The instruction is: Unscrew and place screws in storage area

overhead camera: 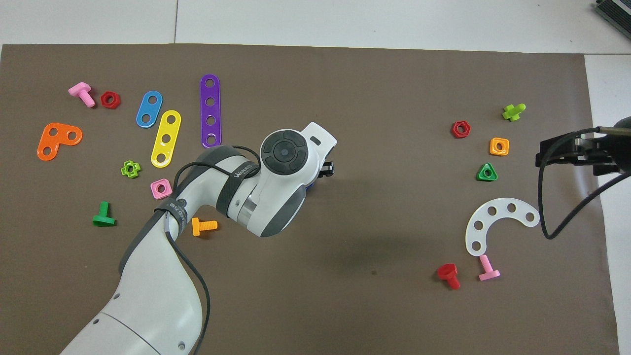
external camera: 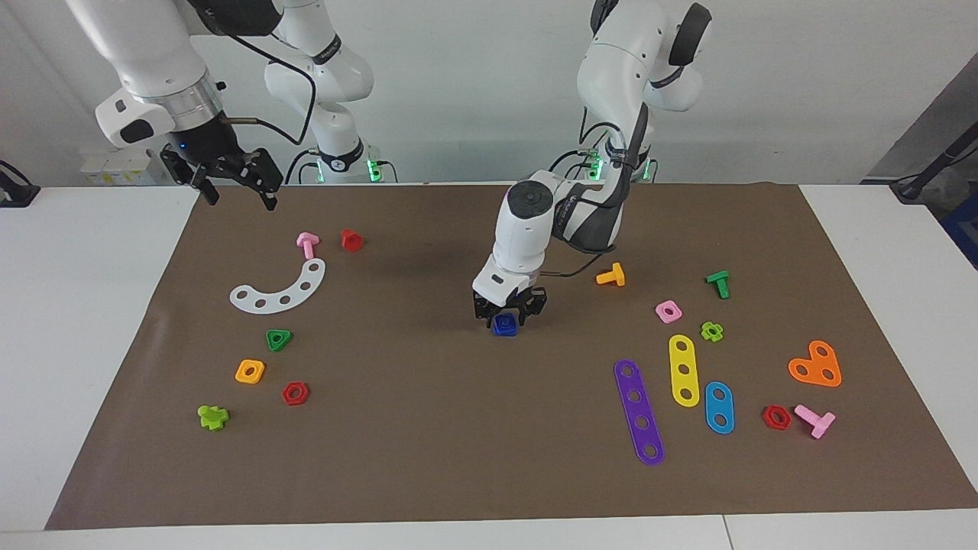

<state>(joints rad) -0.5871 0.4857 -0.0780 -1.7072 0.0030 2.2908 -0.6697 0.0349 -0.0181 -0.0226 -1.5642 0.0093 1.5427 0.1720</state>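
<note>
Reaching down at the middle of the brown mat, left gripper with fingers set around the blue screw, not yet clamped on it, shaft axis not readable. Much nearer to it than the right gripper, waiting raised over the mat's corner with fingers apart. No bin anywhere; storage area by the white curved strip, toward the right arm's edge, with loose nuts and screws.

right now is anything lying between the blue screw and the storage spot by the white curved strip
Nothing visible does. The left end effector is down on the blue screw mid-mat, and the brown mat from there to the white curved strip is bare. The green triangular nut lies beside the strip, off the straight line.
</note>
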